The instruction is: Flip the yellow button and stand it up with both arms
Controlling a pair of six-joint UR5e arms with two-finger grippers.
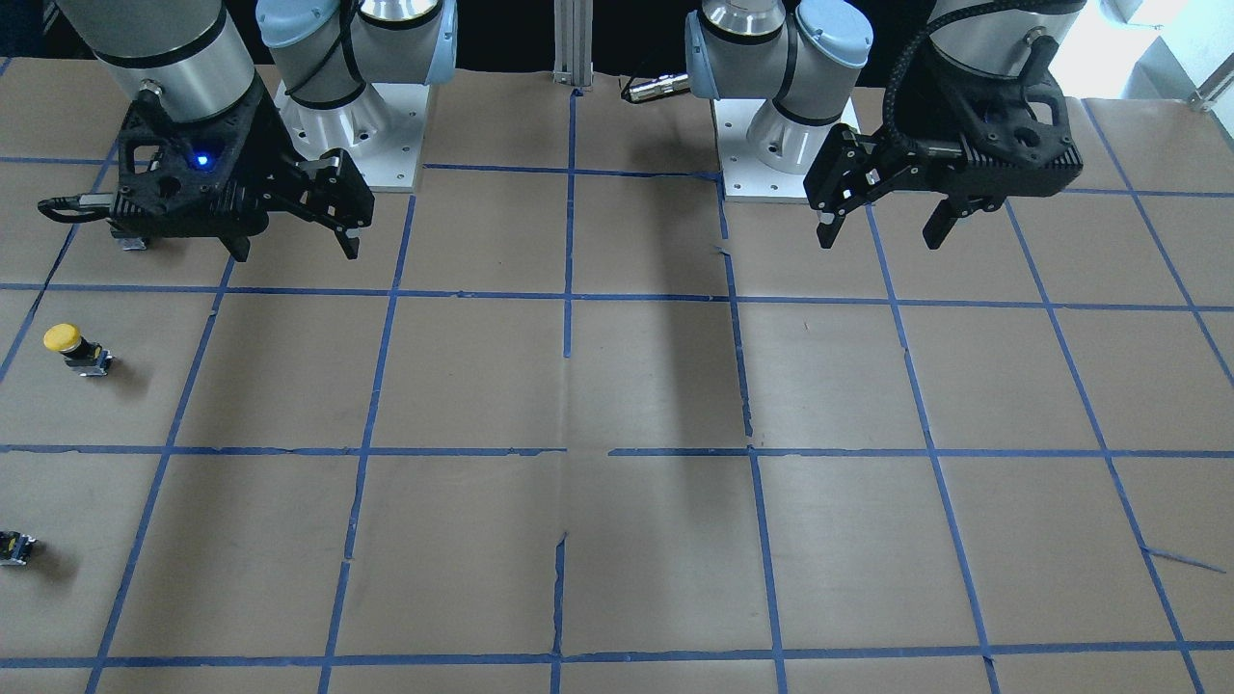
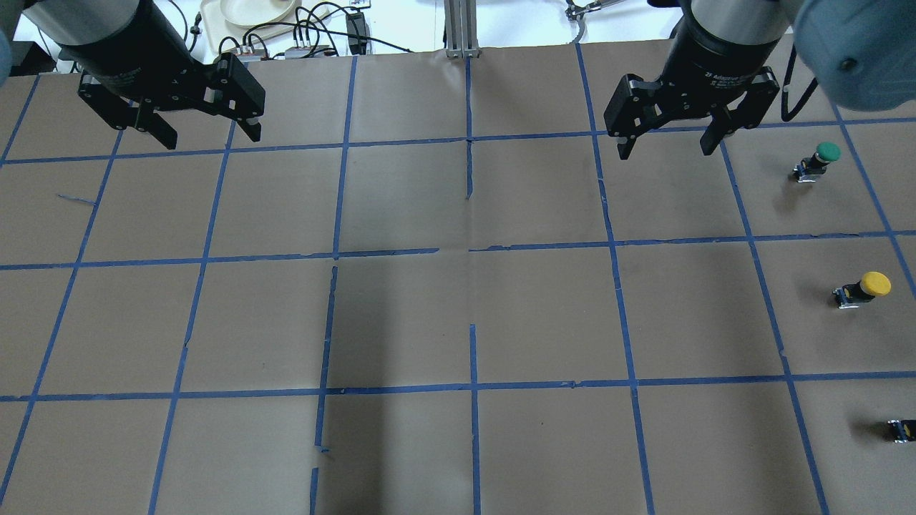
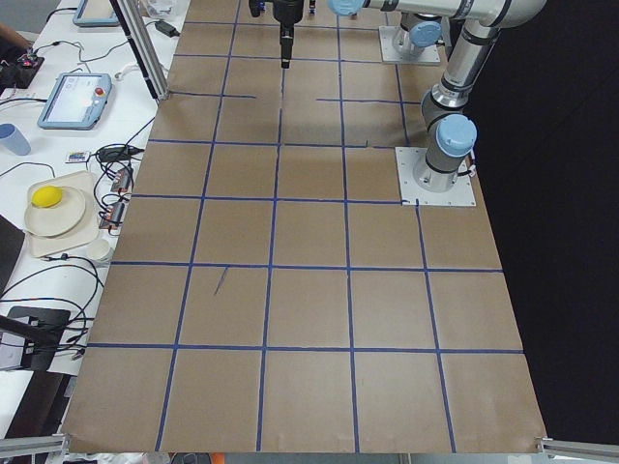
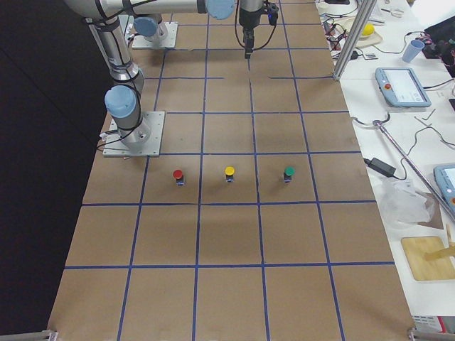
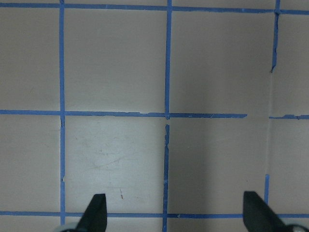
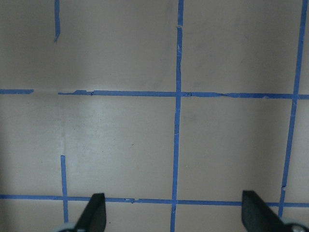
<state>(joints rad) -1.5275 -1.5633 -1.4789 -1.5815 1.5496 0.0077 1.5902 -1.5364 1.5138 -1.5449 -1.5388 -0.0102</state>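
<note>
The yellow button (image 2: 862,288) stands cap up on the brown paper at the table's right side, seen also in the front view (image 1: 72,347) and the right side view (image 4: 229,173). My right gripper (image 2: 665,151) is open and empty, hanging above the table well back and inward of the button; it also shows in the front view (image 1: 295,253). My left gripper (image 2: 212,140) is open and empty over the far left of the table (image 1: 879,241). Both wrist views show only spread fingertips (image 5: 96,208) (image 6: 96,208) over bare paper.
A green-capped button (image 2: 819,161) and a red-capped one (image 4: 178,175) stand in line on either side of the yellow one. The arm bases (image 1: 347,125) (image 1: 781,135) sit at the robot's edge. Cables and a plate (image 2: 250,11) lie beyond the far edge.
</note>
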